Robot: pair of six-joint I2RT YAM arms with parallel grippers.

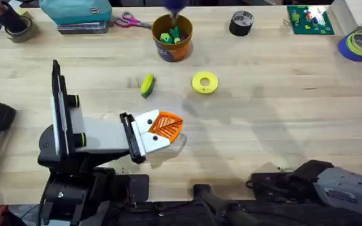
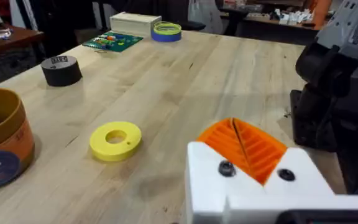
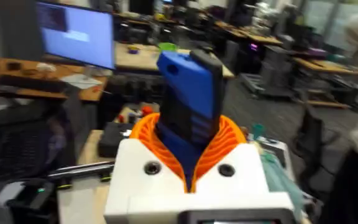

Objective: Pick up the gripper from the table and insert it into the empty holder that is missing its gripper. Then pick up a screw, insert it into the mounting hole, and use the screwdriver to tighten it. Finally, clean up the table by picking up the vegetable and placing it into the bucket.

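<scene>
My left gripper (image 1: 168, 127) lies low over the table's near middle, shut, with nothing between its orange ribbed pads (image 2: 253, 152). Both of its white holders (image 2: 253, 186) carry an orange pad, and a dark screw head (image 2: 227, 168) shows in each. The vegetable (image 1: 146, 85), yellow with a green end, lies on the table beyond it. The orange bucket (image 1: 172, 37) stands at the far middle and holds green and yellow pieces. My right gripper (image 3: 188, 134) is shut on the blue screwdriver (image 3: 188, 93), raised and facing the room.
A flat yellow ring (image 1: 204, 82) lies right of the vegetable. A black tape roll (image 1: 241, 22), scissors (image 1: 131, 22), a green board (image 1: 308, 19) and a blue tape roll (image 1: 359, 45) line the far edge. The right arm's body (image 1: 319, 182) sits at the near right.
</scene>
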